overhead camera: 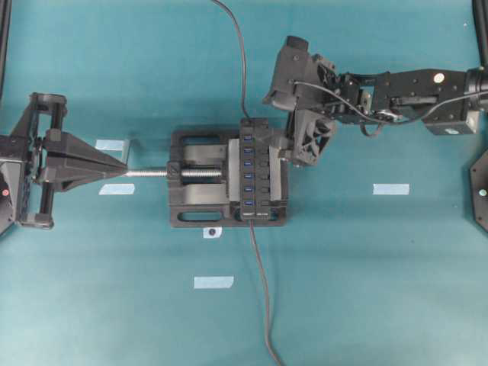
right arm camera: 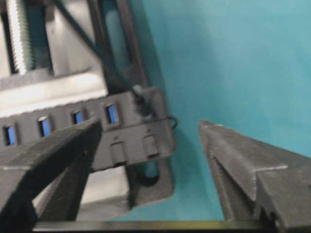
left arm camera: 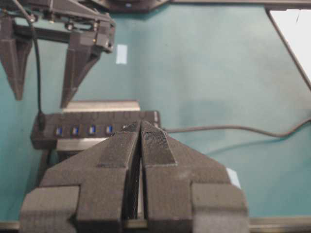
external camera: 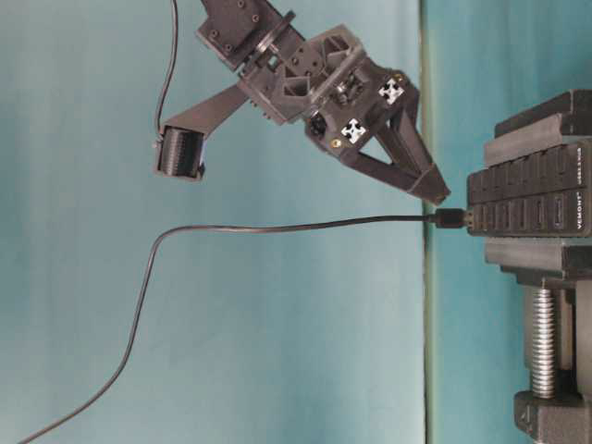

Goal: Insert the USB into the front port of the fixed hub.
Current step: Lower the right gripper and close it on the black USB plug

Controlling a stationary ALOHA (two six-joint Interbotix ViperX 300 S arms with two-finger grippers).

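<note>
The fixed hub (overhead camera: 255, 171) is a long black bar with blue ports, clamped in a black vise (overhead camera: 191, 217). The USB plug (overhead camera: 245, 122) sits in the port at the hub's far end, its cable running off the top edge. At table level the USB plug (external camera: 450, 219) is seated against the hub (external camera: 527, 199). My right gripper (overhead camera: 299, 149) hovers open just over that end, touching nothing. In its wrist view, the gripper (right arm camera: 149, 125) has its fingers wide apart either side of the hub's end (right arm camera: 131, 131) and the plug (right arm camera: 140, 94). My left gripper (overhead camera: 122, 169) is shut and empty, at the vise screw's tip.
The vise's silver screw (overhead camera: 152, 173) points left toward the left gripper. A second black cable (overhead camera: 263, 305) leaves the hub's near end and runs to the bottom edge. Pale tape strips (overhead camera: 390, 189) (overhead camera: 213, 282) lie on the teal table.
</note>
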